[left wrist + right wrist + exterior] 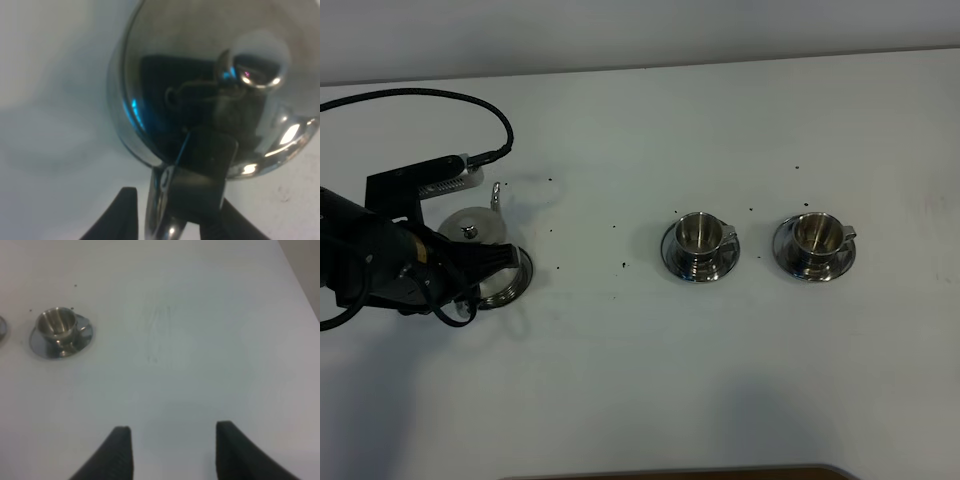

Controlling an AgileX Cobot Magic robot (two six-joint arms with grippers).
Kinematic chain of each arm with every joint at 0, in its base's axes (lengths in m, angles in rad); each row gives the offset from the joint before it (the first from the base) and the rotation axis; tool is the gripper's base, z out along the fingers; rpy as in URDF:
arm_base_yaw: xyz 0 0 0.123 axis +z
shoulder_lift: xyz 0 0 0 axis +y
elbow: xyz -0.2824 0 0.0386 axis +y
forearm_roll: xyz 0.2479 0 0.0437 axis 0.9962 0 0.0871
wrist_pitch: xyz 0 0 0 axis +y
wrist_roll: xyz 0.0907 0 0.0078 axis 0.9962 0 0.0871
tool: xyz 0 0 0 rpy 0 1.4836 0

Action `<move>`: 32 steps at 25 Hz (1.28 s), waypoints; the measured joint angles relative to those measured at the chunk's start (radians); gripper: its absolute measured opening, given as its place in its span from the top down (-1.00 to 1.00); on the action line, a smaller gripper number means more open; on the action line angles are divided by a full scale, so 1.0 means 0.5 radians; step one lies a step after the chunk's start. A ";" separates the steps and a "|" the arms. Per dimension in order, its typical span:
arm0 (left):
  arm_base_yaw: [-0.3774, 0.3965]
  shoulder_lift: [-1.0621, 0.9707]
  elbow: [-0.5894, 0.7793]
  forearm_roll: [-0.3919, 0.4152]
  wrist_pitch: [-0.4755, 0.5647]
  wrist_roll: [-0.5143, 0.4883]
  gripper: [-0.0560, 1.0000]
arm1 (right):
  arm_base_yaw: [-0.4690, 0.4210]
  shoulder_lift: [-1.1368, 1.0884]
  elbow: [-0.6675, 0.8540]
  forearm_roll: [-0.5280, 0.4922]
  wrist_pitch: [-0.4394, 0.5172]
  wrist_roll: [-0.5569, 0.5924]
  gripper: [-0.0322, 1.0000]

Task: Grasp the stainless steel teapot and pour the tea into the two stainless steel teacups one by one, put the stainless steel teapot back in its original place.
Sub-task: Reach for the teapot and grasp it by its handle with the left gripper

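My left gripper (480, 262) is shut on the loop handle of the stainless steel teapot (472, 226) at the table's left. The pot looks raised, its thin spout (497, 192) pointing to the far side. Close up, the left wrist view shows the domed teapot (200, 90), its lid knob (260, 70) and the left gripper (175, 220) clamping the handle. Just right of the gripper lies the round steel coaster (517, 278). Two teacups on saucers stand mid-table, one (703, 234) left of the other (815, 234). My right gripper (172, 450) hangs open over bare table, a teacup (56, 324) far from it.
Small dark specks (621, 265) dot the white table (640, 380) between the coaster and the cups. A black cable (440, 97) loops behind the left arm. A dark edge (670, 472) shows at the table's front. Another saucer rim (1, 327) peeks into the right wrist view.
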 joint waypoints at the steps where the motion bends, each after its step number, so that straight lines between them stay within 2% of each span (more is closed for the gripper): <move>1: 0.000 0.003 0.000 0.002 -0.015 0.000 0.21 | 0.000 0.000 0.000 0.000 0.000 0.000 0.19; 12: 0.000 0.036 0.000 0.002 -0.053 0.000 0.23 | 0.000 0.000 0.000 0.000 0.000 0.000 0.19; 21: 0.000 0.036 0.000 0.002 -0.089 0.000 0.56 | 0.000 0.000 0.000 0.000 0.000 0.000 0.19; 32: 0.000 0.036 0.000 0.048 -0.099 0.000 0.56 | 0.000 0.000 0.000 0.000 0.000 0.000 0.19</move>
